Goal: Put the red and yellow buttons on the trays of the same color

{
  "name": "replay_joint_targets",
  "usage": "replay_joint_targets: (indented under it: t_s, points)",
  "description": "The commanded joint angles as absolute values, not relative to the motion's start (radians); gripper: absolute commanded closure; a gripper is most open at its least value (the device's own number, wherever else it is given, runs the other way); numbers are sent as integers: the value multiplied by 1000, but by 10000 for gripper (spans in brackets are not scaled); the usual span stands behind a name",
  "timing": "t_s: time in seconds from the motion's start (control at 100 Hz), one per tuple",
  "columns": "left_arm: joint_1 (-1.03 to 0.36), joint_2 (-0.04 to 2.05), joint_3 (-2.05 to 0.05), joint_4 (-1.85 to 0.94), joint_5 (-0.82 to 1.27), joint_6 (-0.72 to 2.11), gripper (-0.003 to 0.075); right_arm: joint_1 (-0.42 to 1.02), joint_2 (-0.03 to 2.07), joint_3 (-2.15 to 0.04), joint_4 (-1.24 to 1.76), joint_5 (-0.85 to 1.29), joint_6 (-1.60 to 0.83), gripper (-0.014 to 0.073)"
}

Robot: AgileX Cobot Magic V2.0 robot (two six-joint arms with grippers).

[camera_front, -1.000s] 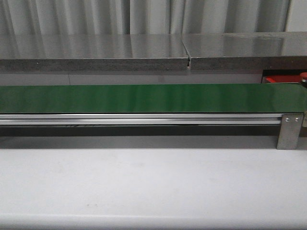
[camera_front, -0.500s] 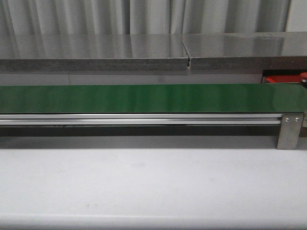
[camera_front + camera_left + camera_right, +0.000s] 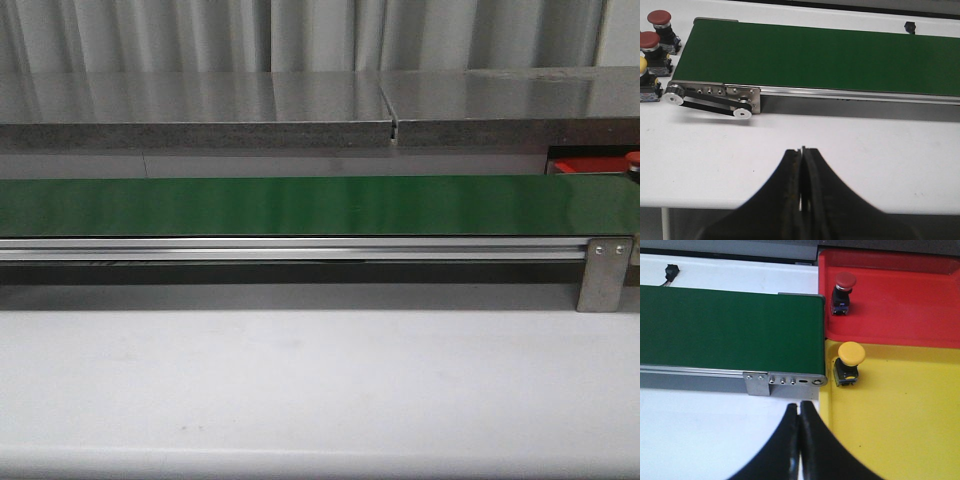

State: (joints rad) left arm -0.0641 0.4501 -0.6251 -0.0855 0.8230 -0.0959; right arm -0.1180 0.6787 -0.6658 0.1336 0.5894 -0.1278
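From my front camera I see only the long green belt (image 3: 320,205), matte and smooth, riding on a brushed aluminium rail (image 3: 300,248) above the pale table (image 3: 320,380); a sliver of the red tray (image 3: 590,166) and the edge of a red cap show at the belt's far right end.

My right wrist camera fills in that end: a glossy red tray (image 3: 900,300) holding a red button (image 3: 844,292), mushroom-capped on a dark boxy base, standing upright near the belt. Beside it lies a yellow tray (image 3: 900,425) with a yellow button (image 3: 849,362), also upright, close to the belt's end bracket. The right gripper (image 3: 800,440) hangs over the table edge, its black curved fingers pressed together, holding nothing.

My left wrist camera shows the other end of the belt (image 3: 830,57), with a toothed drive belt and pulleys (image 3: 707,100). Just beyond it stand two red buttons (image 3: 659,25) (image 3: 651,47) and part of a yellow one (image 3: 645,80), in a row on the table. The left gripper (image 3: 802,200) is likewise closed and empty.
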Motion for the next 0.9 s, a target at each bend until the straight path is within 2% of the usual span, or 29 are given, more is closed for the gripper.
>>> replay_joint_targets:
  t_s: [0.0,0.89]
  points:
    - [-62,454,-650,-97,756,-105,741,-119,640,-662,128,528,-124,711]
    - [-62,454,-650,-97,756,-105,741,-119,593,-626,128,530,-124,711]
